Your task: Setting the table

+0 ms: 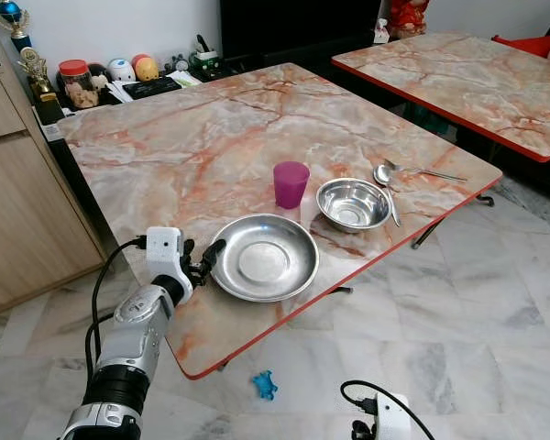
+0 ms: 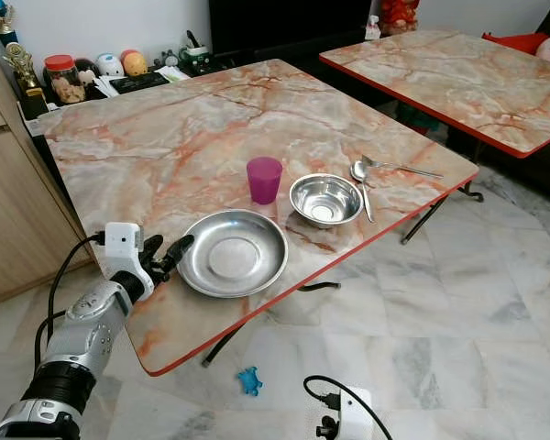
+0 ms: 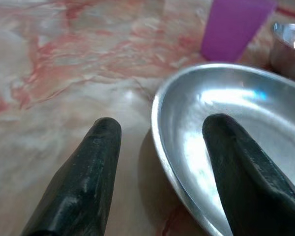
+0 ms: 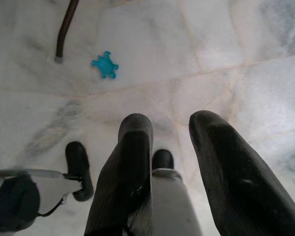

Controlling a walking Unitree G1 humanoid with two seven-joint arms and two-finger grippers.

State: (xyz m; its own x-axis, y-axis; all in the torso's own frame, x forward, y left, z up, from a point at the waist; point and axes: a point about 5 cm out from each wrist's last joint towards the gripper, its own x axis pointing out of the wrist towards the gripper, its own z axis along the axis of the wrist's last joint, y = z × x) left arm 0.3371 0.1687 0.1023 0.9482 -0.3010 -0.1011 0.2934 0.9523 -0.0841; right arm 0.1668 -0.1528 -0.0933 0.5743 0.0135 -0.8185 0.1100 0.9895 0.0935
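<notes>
A round steel plate point(image 1: 264, 261) lies near the front edge of the marble table point(image 1: 183, 137). Behind it stand a purple cup point(image 1: 291, 183) and a steel bowl point(image 1: 352, 203), with a spoon point(image 1: 383, 179) and a fork point(image 1: 426, 171) to the bowl's right. My left gripper point(image 1: 204, 261) is open at the plate's left rim. In the left wrist view the left gripper point(image 3: 162, 123) straddles the plate's rim point(image 3: 162, 147), one finger outside on the table side and one over the plate's inside. My right gripper point(image 4: 171, 120) hangs open over the floor, holding nothing.
A second marble table point(image 1: 477, 73) stands at the back right. A wooden cabinet point(image 1: 18, 202) is on the left, and jars and small items point(image 1: 119, 78) crowd a low shelf behind the table. A small blue toy point(image 1: 265, 384) lies on the tiled floor below the table edge.
</notes>
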